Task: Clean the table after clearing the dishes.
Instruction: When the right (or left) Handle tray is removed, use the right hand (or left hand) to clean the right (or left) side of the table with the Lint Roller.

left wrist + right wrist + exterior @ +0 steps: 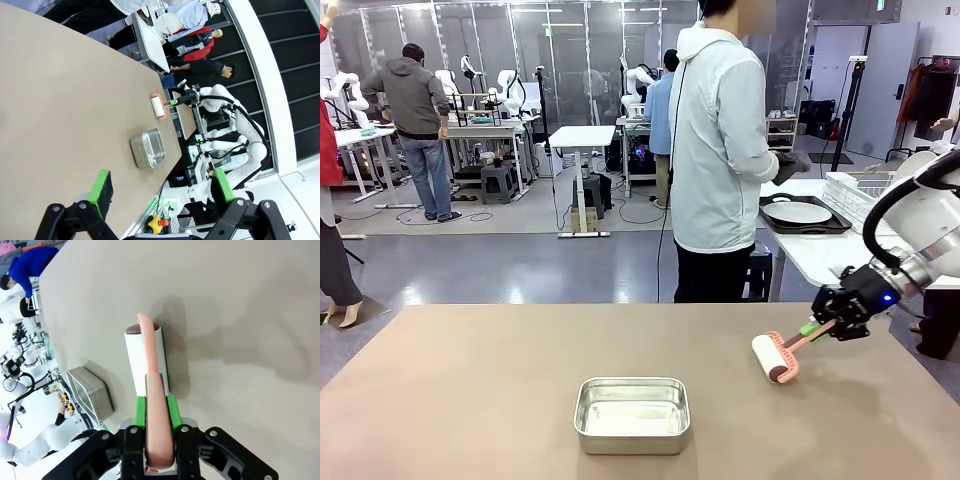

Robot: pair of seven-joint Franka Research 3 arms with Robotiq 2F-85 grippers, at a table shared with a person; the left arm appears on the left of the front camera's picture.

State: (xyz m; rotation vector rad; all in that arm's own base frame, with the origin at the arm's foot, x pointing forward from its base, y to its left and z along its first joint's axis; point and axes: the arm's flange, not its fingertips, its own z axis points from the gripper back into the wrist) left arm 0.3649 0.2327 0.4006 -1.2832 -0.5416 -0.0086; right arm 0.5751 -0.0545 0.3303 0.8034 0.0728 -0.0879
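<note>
1. Beige table (470, 400): one.
2. Steel pans (632, 414) on it: one.
3. Lint rollers (775, 358): one, white drum, pink frame and handle.
4. Grippers: two. Right gripper (817, 327) clamped on the roller handle, left gripper (160, 187) with fingers spread and nothing between them.
5. Side white table (820, 250): one dark tray (770, 205) carrying one white plate (798, 212), plus one wire rack (855, 190).
6. People on the far side: one close in a light jacket (720, 130), two more farther back.
</note>
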